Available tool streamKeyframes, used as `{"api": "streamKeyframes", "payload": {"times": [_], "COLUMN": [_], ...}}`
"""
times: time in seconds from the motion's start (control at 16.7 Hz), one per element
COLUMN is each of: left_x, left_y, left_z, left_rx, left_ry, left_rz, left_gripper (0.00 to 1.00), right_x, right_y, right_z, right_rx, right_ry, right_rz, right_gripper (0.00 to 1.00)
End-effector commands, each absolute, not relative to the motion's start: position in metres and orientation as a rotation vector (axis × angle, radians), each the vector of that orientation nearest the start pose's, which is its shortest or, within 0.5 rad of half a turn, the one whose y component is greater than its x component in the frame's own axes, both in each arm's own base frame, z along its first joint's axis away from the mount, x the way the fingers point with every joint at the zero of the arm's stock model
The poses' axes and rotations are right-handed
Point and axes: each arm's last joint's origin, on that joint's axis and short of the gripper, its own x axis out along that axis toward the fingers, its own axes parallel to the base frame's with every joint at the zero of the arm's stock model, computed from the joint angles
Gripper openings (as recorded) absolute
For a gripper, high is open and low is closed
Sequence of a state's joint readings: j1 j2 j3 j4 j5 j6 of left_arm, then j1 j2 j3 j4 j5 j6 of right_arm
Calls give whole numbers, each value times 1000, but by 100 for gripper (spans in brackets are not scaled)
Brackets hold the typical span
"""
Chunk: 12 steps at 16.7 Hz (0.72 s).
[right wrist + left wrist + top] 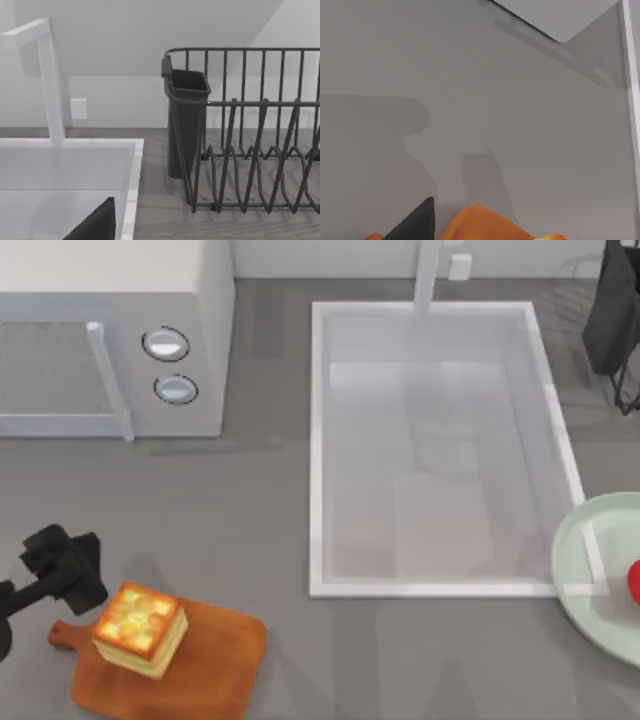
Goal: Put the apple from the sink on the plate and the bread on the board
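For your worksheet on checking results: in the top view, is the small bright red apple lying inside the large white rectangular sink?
No: the small red apple rests on the pale mint-green round plate, beside the white sink.

Apple [634,582] and plate [580,570] cut by top view's right edge; dish rack [612,315] cropped too.

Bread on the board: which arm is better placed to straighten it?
Probably left: the left hand sits beside the bread on the board; the right wrist view faces the dish rack.
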<state>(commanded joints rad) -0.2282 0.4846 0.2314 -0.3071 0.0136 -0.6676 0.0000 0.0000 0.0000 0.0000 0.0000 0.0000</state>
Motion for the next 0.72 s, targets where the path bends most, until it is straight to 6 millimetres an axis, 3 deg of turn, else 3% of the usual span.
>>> {"api": "streamKeyframes", "payload": {"times": [0.36,0.72], "left_x": [109,106], "left_y": [-9,-1], "left_z": [155,160], "left_rx": [-147,0], "left_ry": [166,0], "left_rz": [-62,0], "left_gripper": [100,100], "right_x": [106,106], "right_y": [-1,-1], "right_z": [160,160], "right_rx": [0,0], "right_ry": [0,0], "right_rz": [0,0], "right_gripper": [100,100]}}
